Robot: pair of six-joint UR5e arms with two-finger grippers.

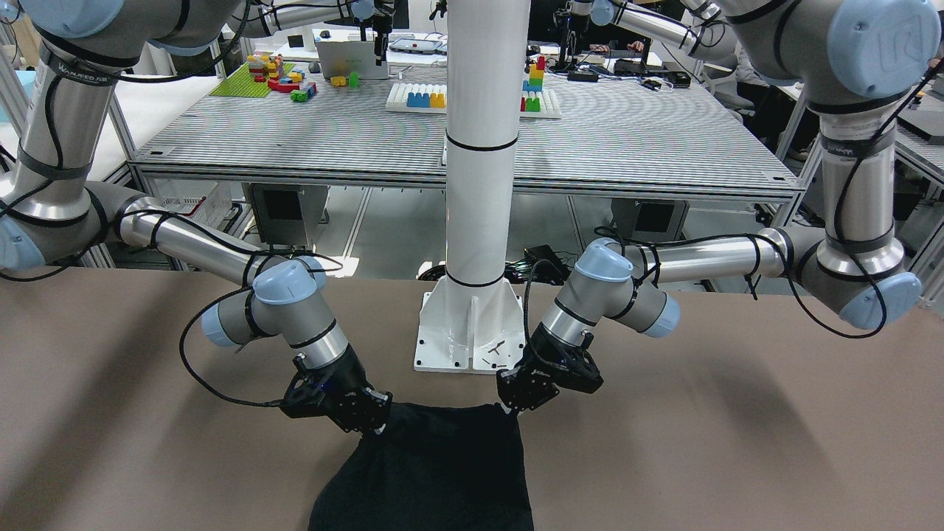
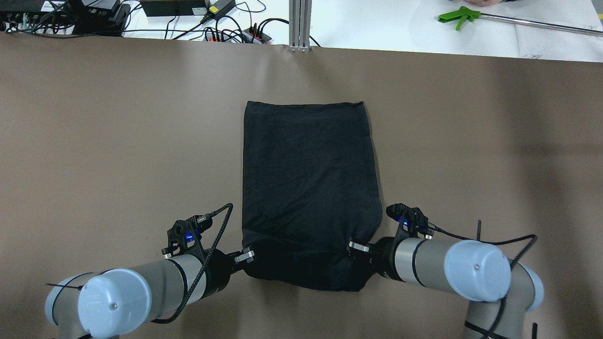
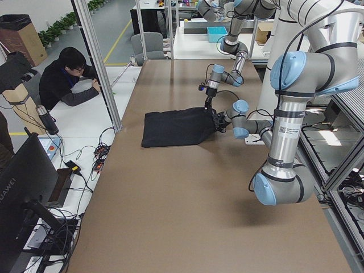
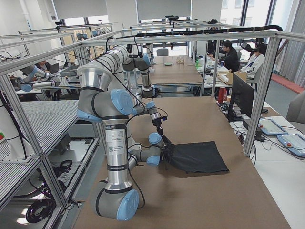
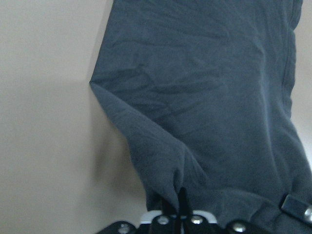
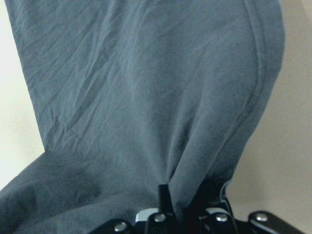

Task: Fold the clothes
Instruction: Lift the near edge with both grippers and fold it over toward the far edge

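The clothes (image 2: 306, 188) are one black garment lying as a tall folded rectangle in the middle of the brown table (image 2: 118, 141). Its near end bunches up between my two grippers. My left gripper (image 2: 246, 256) is shut on the near left corner of the cloth. My right gripper (image 2: 359, 246) is shut on the near right corner. In the front-facing view the left gripper (image 1: 514, 404) and right gripper (image 1: 375, 422) hold the garment (image 1: 435, 472) just in front of the pillar. Each wrist view shows pinched fabric (image 5: 209, 97) (image 6: 146, 97) rising into a ridge at the jaws.
The white pillar base (image 1: 468, 332) stands right behind the grippers. Cables and power strips (image 2: 235, 33) and a green-handled tool (image 2: 459, 18) lie past the table's far edge. A person (image 3: 68, 79) sits beyond that far edge. Brown tabletop spreads on both sides of the garment.
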